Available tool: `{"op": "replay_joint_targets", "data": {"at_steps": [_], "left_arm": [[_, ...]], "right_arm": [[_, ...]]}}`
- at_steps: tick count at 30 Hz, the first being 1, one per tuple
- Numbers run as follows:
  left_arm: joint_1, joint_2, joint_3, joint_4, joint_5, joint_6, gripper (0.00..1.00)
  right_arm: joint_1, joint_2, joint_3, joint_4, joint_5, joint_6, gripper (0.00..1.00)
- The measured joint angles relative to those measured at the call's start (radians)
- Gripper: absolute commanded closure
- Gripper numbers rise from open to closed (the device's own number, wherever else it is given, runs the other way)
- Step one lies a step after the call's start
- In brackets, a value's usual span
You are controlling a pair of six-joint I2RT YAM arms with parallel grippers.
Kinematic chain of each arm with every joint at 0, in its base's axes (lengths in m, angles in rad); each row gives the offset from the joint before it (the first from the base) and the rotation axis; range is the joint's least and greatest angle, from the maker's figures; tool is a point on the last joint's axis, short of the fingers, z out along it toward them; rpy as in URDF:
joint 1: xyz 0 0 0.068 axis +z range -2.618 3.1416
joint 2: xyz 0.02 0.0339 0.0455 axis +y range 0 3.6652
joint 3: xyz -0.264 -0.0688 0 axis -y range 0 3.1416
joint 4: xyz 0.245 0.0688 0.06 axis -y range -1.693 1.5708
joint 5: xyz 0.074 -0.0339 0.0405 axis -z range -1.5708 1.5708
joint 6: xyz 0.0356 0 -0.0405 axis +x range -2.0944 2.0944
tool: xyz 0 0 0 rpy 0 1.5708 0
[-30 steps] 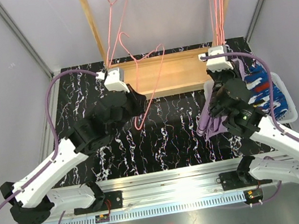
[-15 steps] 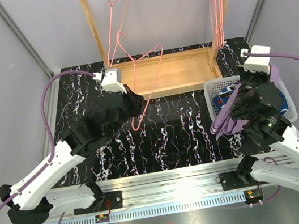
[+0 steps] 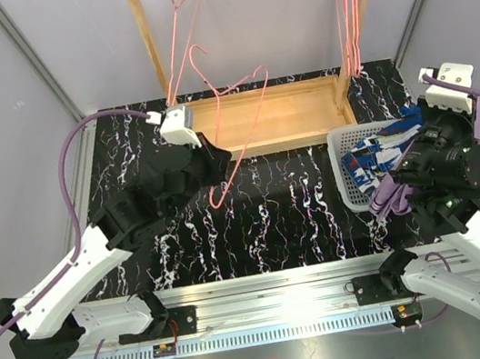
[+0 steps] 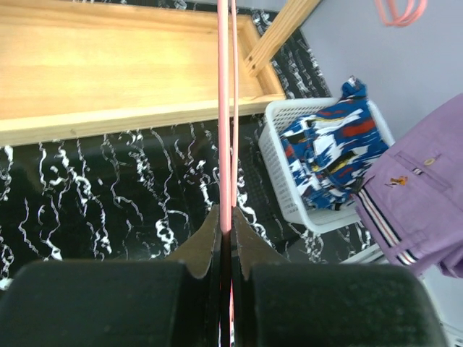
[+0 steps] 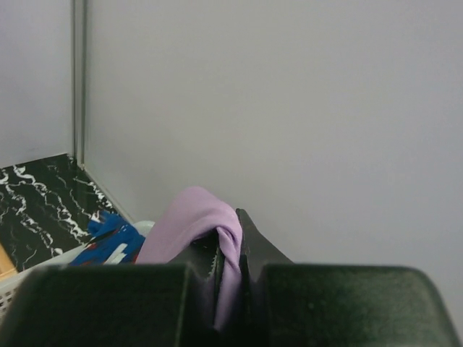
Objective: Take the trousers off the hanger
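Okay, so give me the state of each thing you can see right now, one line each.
basket: upright, holding one garment.
patterned blue trousers: crumpled inside the basket.
pink hanger: bare, no cloth on it.
lilac trousers: off the hanger, dangling beside the basket.
left gripper: shut on the pink hanger.
right gripper: shut on the lilac trousers.

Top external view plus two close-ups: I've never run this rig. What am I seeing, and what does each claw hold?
The top view looks down from behind two robot arms on a black marbled table. The other two pictures come from cameras on each wrist. The left gripper is shut on a bare pink hanger. The right gripper is shut on the lilac trousers, held up beside a white basket where the blue patterned trousers lie. A wooden rack stands behind.
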Motion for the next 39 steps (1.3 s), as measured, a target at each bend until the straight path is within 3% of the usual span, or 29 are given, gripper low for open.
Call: {"op": "replay_joint_targets", "data": {"at_steps": [5, 13, 22, 33, 37, 38, 39], "left_arm": [[0.000, 0.000, 0.053, -0.001, 0.034, 0.020, 1.00], [0.000, 0.014, 0.057, -0.005, 0.087, 0.044, 1.00], [0.001, 0.016, 0.056, -0.005, 0.105, 0.066, 1.00], [0.007, 0.016, 0.056, -0.005, 0.106, 0.081, 1.00], [0.007, 0.016, 0.056, -0.005, 0.106, 0.082, 1.00], [0.007, 0.016, 0.056, -0.005, 0.106, 0.084, 1.00], [0.007, 0.016, 0.056, -0.006, 0.106, 0.086, 1.00]], "right_arm": [[-0.072, -0.034, -0.100, 0.003, -0.035, 0.003, 1.00], [-0.283, 0.167, -0.171, -0.297, -0.153, 0.394, 1.00], [-0.290, 0.420, -0.190, -0.427, -0.266, 0.699, 1.00], [-0.290, 0.485, -0.230, -0.535, -0.341, 0.969, 1.00], [-0.290, 0.519, -0.233, -0.570, -0.398, 1.037, 0.86], [-0.290, 0.523, -0.232, -0.584, -0.417, 1.052, 0.68], [-0.291, 0.523, -0.232, -0.592, -0.439, 1.067, 0.58]]}}
